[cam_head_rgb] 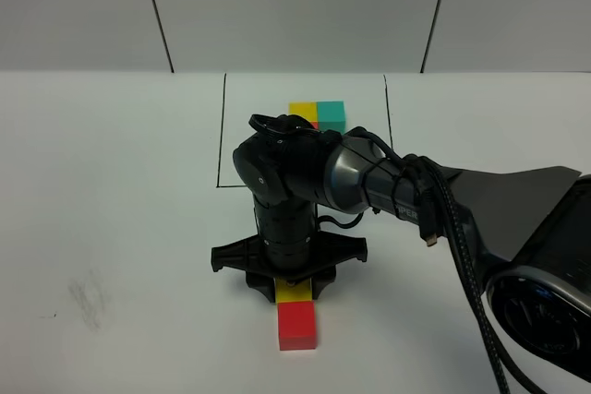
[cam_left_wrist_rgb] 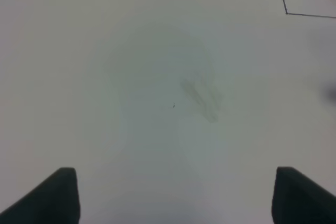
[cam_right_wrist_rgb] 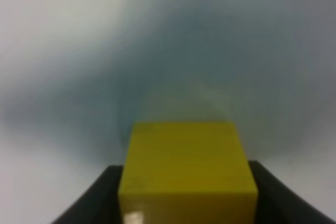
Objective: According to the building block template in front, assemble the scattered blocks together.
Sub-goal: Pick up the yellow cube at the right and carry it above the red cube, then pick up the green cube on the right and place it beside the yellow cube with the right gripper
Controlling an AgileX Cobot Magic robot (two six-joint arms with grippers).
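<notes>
two dark fingers (cam_right_wrist_rgb: 89, 203) of the right gripper (cam_right_wrist_rgb: 186, 205) press against either side of the yellow cube (cam_right_wrist_rgb: 186, 161), so the jaws look clamped on it. the wrist view is too blurred to show whether the cube rests on the table or hangs just above it. from the high camera the yellow cube (cam_head_rgb: 295, 294) sits directly behind the red cube (cam_head_rgb: 297, 327), face to face and apparently touching, both on the near part of the white table (cam_head_rgb: 111, 228).

the step in hand looks like seating yellow against red, which fits what shows of the template (cam_head_rgb: 317, 114) (its red block is mostly hidden behind the arm). the template sits further back, inside its thin black outline (cam_head_rgb: 223, 136). the next move calls for opening the jaws without nudging the pair apart, then lifting straight up. the loose teal cube is not visible in any view; it may lie under the arm, and it would need finding before the l can be finished.

the right arm reaches in from the right edge across the middle, wrist bent so the gripper points straight down over the cubes.

the left gripper (cam_left_wrist_rgb: 178, 198) hangs with its fingertips wide apart, holding nothing, over a bare stretch of table near a corner of the outline.
</notes>
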